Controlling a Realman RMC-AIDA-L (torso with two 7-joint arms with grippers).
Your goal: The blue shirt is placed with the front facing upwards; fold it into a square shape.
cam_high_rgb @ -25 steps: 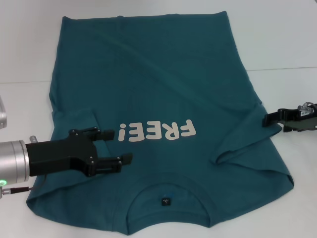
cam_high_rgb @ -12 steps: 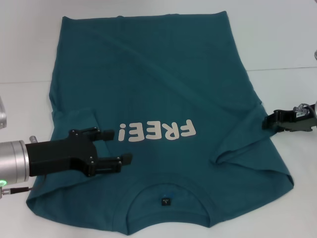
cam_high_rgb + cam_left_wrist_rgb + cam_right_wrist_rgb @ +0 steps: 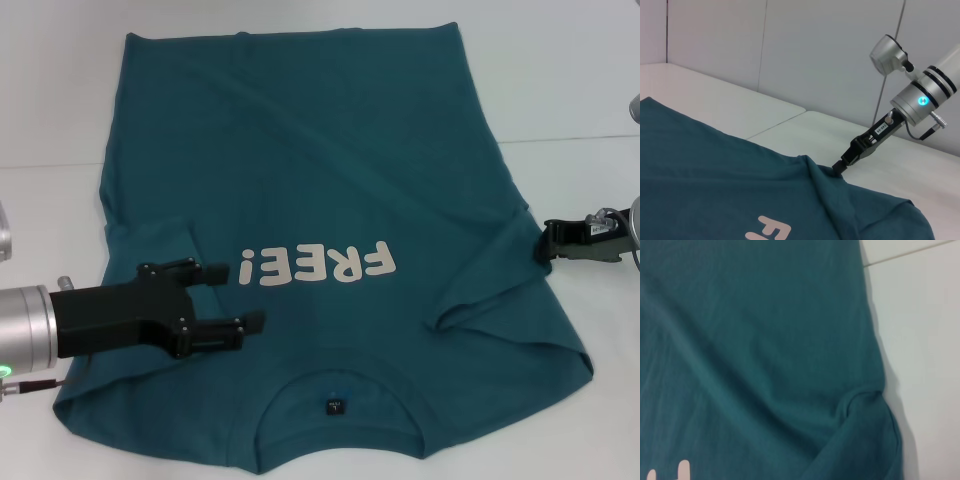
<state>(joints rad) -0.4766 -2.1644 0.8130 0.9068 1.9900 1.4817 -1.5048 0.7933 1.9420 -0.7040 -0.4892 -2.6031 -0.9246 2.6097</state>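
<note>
1. The left gripper (image 3: 240, 297) hung with fingers spread over the blue shirt (image 3: 330, 170), just beside its white "FREE!" lettering (image 3: 316, 265).
2. The right gripper (image 3: 546, 240) sat at the shirt's right edge — its grip unclear.
3. The shirt lay flat on the white table (image 3: 570, 90), lettering up.

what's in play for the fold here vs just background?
In play:
- blue shirt, front up, sleeves folded in
- left gripper, open, over the shirt's left side
- right gripper, at the shirt's right edge

Background:
- white table
- wall panels behind it
</note>
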